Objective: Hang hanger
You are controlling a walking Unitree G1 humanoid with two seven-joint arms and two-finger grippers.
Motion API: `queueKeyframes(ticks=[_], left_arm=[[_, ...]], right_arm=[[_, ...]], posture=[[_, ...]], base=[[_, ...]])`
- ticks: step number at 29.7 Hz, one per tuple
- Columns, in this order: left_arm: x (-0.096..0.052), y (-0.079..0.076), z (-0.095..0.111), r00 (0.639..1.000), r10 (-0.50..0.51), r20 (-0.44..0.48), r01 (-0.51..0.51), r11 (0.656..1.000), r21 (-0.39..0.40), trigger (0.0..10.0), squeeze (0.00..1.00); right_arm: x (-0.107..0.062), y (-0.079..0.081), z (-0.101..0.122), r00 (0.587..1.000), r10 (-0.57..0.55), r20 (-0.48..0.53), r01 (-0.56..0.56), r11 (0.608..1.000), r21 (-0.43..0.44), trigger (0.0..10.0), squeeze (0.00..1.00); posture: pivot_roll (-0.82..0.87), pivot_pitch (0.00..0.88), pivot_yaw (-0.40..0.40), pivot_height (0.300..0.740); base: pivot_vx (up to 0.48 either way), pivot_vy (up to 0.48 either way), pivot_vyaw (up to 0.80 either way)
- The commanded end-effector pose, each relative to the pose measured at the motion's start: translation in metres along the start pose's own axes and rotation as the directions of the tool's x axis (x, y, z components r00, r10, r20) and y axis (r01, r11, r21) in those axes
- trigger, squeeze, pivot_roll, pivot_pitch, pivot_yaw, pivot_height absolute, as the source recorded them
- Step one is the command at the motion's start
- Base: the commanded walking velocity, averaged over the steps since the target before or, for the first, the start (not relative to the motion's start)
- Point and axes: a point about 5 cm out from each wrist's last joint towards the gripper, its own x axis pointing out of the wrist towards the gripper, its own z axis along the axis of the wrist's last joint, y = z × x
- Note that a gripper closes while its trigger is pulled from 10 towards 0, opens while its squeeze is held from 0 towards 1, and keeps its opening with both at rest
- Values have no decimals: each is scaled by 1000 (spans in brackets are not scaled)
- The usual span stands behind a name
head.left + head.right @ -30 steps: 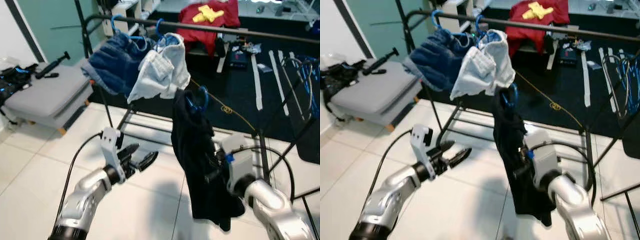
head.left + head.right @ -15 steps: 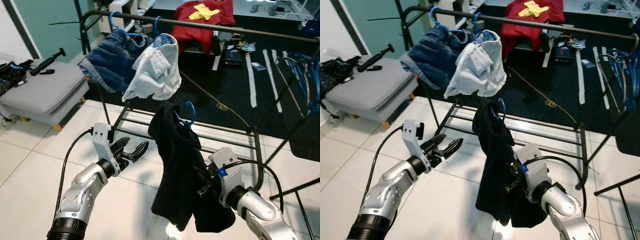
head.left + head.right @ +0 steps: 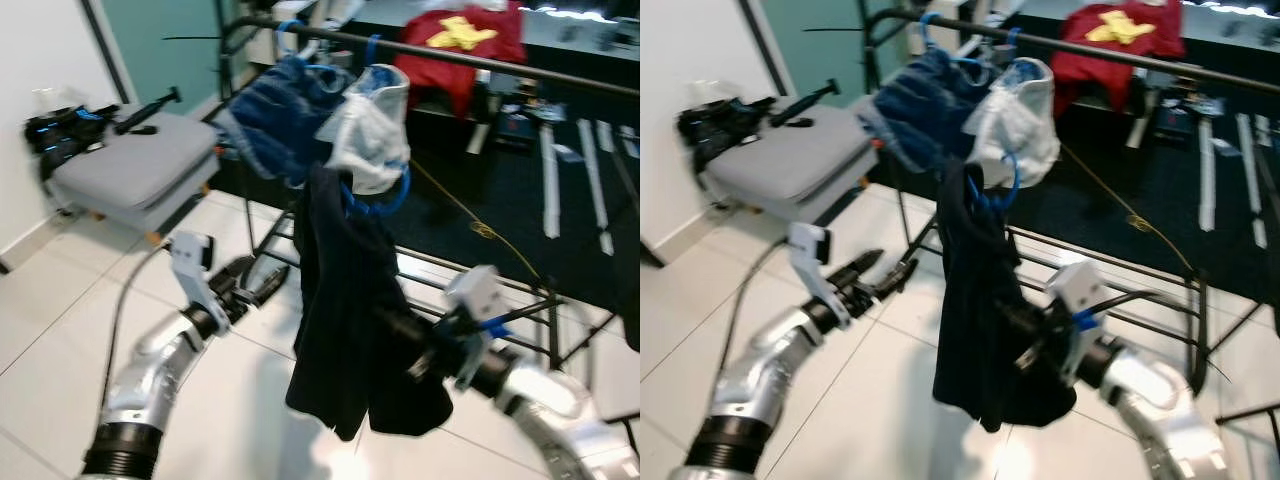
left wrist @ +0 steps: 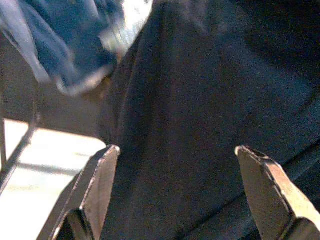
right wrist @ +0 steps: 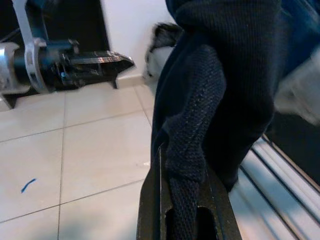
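Left eye view: right gripper [image 3: 425, 352] clenched on the dark garment [image 3: 345, 310], low on the cloth. Blue hanger [image 3: 378, 200] at the garment's top, hook up, sitting below the rail [image 3: 480, 60] and just under the white garment [image 3: 372, 140]. Garment's long axis hangs roughly vertical. Left gripper [image 3: 262, 283] beside the cloth, apart from it.

Right eye view: same layout; jeans [image 3: 925, 105] and white garment already on the rail. Hook lies up and away from the right jaws.

Left wrist view: fingers [image 4: 97, 192] spread wide, dark cloth just ahead, untouched.

Right wrist view: fingers [image 5: 212, 200] pinched on a fold of knit cloth. Judgement: right arm must lift the hook to the rail.
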Motion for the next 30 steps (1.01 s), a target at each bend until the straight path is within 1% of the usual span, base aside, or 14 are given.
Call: queueKeyframes(ticks=[1,2,3,4,6,8,9,10,17,19,21,24,27,30], left_arm=[[2,-1,25,994,-81,70,82,997,-11,10000,0],[3,-1,45,983,-139,119,140,990,0,10000,0],[3,-1,45,983,-139,119,140,990,0,10000,0],[3,-3,75,956,-231,181,228,973,39,10000,0],[3,-3,75,956,-231,181,228,973,39,10000,0],[0,-10,108,902,-362,233,351,932,91,10000,0],[0,-10,108,902,-362,233,351,932,91,10000,0],[-4,-17,128,853,-454,259,435,891,127,10000,0],[-14,-23,165,761,-573,304,545,819,179,10000,0],[-14,-23,165,761,-573,304,545,819,179,10000,0],[-17,-26,171,724,-624,293,601,780,175,10000,0],[-18,-28,171,705,-657,266,636,752,171,10000,0],[-20,-31,160,675,-719,167,703,695,149,10000,0],[-22,-30,153,671,-730,130,718,683,134,10000,0]], right_arm=[[-9,-10,20,998,4,70,-2,999,-37,10000,0],[-16,-19,30,995,-8,98,14,998,-56,10000,0],[-16,-19,30,995,-8,98,14,998,-56,10000,0],[-28,-31,46,990,-12,141,23,997,-77,10000,0],[-28,-31,46,990,-12,141,23,997,-77,10000,0],[-42,-28,64,979,73,190,-58,995,-86,10000,0],[-42,-28,64,979,73,190,-58,995,-86,10000,0],[-53,-25,75,968,145,205,-127,987,-98,10000,0],[-73,-27,97,944,239,228,-212,968,-137,10000,0],[-73,-27,97,944,239,228,-212,968,-137,10000,0],[-76,-23,105,923,319,214,-292,945,-148,10000,0],[-75,-21,105,915,355,191,-331,932,-146,10000,0],[-70,-20,101,896,417,150,-403,908,-117,10000,0],[-67,-18,99,885,443,143,-431,896,-106,10000,0]], posture=[[-51,107,11,740],[-51,105,13,740],[-51,105,13,740],[-51,103,16,740],[-51,103,16,740],[-54,99,25,740],[-54,99,25,740],[-56,99,28,740],[-61,100,33,740],[-61,100,33,740],[-65,100,35,740],[-65,99,36,740],[-65,102,37,740],[-65,105,37,740]], base=[[0,0,800],[0,0,800],[0,0,800],[0,0,800],[0,0,800],[0,0,741],[0,0,681],[0,0,0],[0,0,0],[0,0,0],[0,0,281],[0,0,571],[0,0,800],[0,0,800]])
